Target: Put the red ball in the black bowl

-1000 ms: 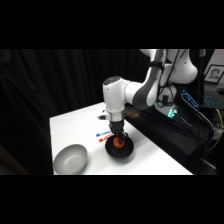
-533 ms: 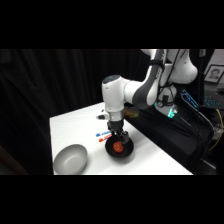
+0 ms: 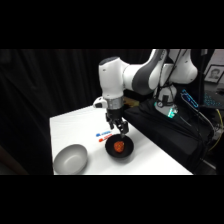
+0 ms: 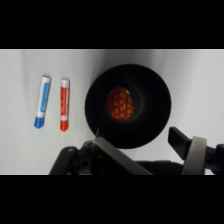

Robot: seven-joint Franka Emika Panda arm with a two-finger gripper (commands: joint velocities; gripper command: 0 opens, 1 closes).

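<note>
The tool (image 3: 121,131) hangs just above the black bowl (image 3: 120,148), fingers spread, blocking its far rim. Two markers (image 4: 52,102) lie just beside the bowl; the grey bowl (image 3: 71,159) guards the table's (image 3: 75,125) near-left corner.

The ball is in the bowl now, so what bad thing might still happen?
The gripper hangs open just above the black bowl, so a careless move might knock the rim and tip it. Then the red ball could roll out. A sideways swing might also hit the red marker and blue marker lying beside the bowl.
</note>
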